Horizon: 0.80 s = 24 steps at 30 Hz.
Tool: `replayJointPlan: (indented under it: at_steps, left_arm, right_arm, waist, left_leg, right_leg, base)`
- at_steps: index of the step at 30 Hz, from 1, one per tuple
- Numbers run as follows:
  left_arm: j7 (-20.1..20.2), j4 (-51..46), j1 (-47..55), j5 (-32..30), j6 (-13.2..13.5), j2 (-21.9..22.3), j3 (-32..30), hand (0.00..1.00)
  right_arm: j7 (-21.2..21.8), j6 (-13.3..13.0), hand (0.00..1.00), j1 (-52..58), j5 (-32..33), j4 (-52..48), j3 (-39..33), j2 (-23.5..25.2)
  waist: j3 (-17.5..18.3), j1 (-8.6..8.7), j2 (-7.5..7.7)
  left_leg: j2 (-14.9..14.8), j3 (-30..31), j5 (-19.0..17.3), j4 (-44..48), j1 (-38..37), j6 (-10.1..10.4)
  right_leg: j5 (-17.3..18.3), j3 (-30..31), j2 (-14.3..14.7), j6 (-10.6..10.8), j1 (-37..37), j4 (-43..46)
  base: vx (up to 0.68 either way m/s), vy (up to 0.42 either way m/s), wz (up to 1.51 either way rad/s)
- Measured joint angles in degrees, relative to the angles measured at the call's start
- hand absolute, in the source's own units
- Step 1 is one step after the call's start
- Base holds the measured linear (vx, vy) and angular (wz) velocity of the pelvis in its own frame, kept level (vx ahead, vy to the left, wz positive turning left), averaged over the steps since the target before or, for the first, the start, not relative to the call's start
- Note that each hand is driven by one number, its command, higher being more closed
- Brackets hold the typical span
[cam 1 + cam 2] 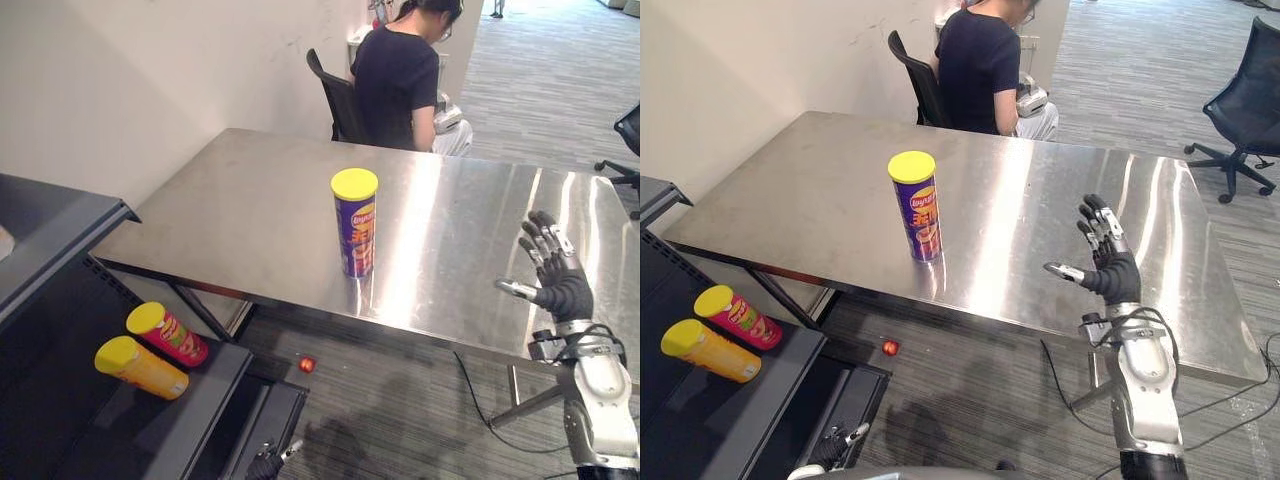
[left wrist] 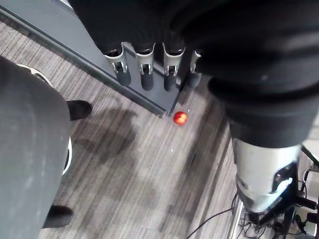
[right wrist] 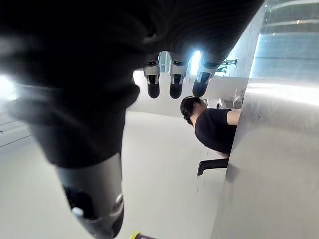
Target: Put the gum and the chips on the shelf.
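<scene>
Left eye view: chips can (image 1: 355,222) stands upright on the desk (image 1: 250,200), not yet shelved.
Nothing holds it. A red can (image 1: 167,333) and an orange can (image 1: 141,367) already lie side by side on the shelf (image 1: 190,420); whether either counts toward the task I cannot tell. Right hand (image 1: 555,275) hovers over the desk's right side, fingers spread, empty, well apart from the chips can. Left hand (image 2: 146,74) hangs near the shelf's edge, fingers straight, empty.
</scene>
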<state>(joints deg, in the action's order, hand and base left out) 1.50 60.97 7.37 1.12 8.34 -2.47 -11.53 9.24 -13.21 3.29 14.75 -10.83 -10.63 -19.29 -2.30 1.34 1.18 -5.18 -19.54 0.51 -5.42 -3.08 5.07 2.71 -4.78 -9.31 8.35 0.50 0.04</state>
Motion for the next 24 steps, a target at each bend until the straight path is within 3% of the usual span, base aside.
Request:
replayJointPlan:
  at_steps: [24]
  left_arm:
    - [-1.2, -0.6, -1.6, 0.4, 0.3, -0.3, 0.0, 0.0]
  right_arm:
    - [-5.0, 0.7, 0.0, -13.7, -1.3, 12.3, 7.8, 0.3]
  waist:
    - [-2.4, -1.77, -0.09]
  left_leg:
    - [0.3, 6.8, 1.8, -0.4, 2.7, -0.4]
  right_leg:
    - [0.0, -6.7, -0.1, -0.1, 1.9, -0.9]
  base:
    - [-0.01, -0.011, 0.15]
